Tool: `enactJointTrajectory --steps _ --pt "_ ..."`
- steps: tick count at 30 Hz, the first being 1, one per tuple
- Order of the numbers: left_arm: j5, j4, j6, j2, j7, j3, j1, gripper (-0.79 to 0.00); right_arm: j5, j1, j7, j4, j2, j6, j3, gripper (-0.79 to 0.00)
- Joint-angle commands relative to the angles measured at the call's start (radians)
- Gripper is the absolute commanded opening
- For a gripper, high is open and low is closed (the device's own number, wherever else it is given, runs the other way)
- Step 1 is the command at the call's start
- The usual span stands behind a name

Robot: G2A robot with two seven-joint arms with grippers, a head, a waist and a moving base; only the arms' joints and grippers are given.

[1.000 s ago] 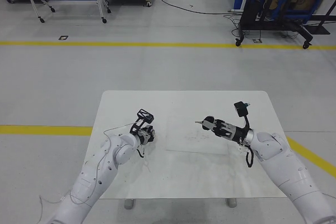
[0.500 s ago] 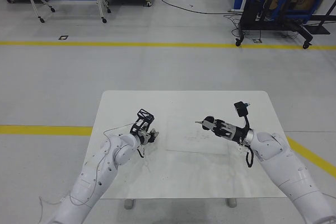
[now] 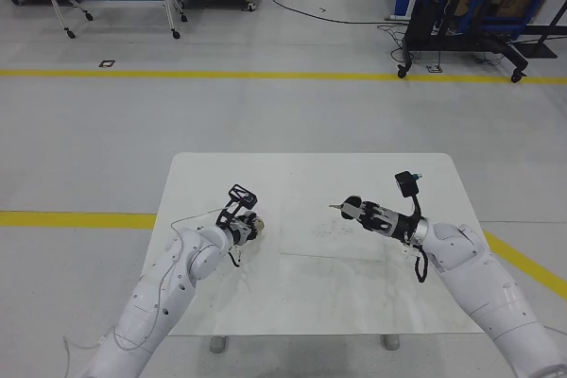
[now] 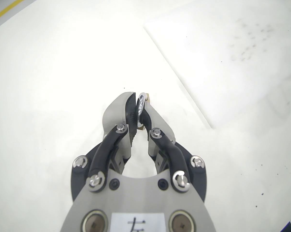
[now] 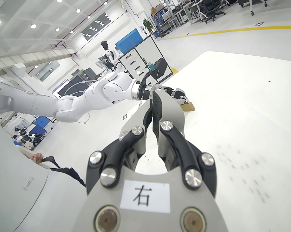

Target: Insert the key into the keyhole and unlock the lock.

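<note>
1. Brass marks the lock. The left gripper pinches its silver shackle just off the white sheet's edge.
2. The right gripper, fingers pressed together on the thin key, hangs above the sheet. The blade points off the sheet toward the lock.
3. To do this well, I judge, turn the keyhole to face the blade, set both on one line, then close the gap slowly.
4. The left wrist view gives the shackle grip, the right wrist view the brass body beyond the sheet, and the top view the key's tip. I cannot make out the keyhole.
</note>
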Motion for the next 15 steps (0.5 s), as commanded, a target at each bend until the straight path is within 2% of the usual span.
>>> enactJointTrajectory --steps 1,7,11,15 --pt "0.003 0.001 0.002 0.0 -0.002 0.0 -0.001 -0.785 0.0 0.0 0.0 0.0 0.0 0.0 0.0 -0.785" --pt "-0.005 0.008 -0.002 -0.002 0.004 -0.006 0.0 -0.785 0.0 0.0 0.0 0.0 0.0 0.0 0.0 -0.785" --pt "-0.034 -0.002 -0.029 -0.003 0.077 -0.019 0.004 -0.785 0.0 0.0 0.0 0.0 0.0 0.0 0.0 -0.785" --pt "-0.034 -0.002 -0.029 -0.003 0.077 -0.019 0.004 -0.785 0.0 0.0 0.0 0.0 0.0 0.0 0.0 -0.785"
